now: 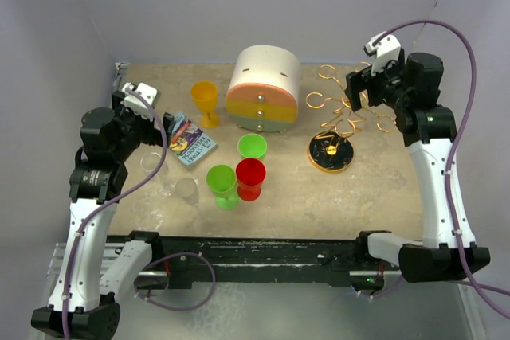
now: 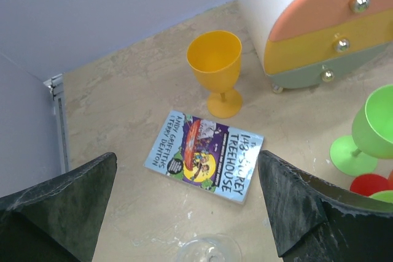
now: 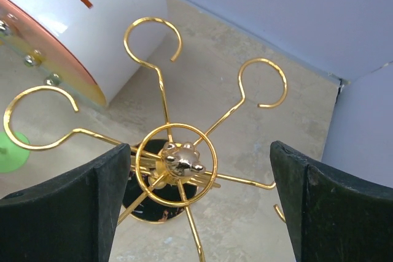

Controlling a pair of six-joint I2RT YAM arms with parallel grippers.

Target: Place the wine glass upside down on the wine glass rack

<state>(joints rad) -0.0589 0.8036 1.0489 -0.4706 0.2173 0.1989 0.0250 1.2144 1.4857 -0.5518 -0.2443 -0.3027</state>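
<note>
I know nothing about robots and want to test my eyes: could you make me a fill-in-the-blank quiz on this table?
1. The right gripper hovers over the wine glass rack with its jaws ___.
2. Beside the red goblet stand ___ green goblets.
3. The printed thing lying by the yellow goblet is a ___.
Missing words: open; two; book.

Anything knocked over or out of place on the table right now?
The clear wine glass stands upright near the book, and the coloured goblets stand upright too. The wine glass rack looks upright, with no glass on it and the open right gripper straddling its top.
</note>
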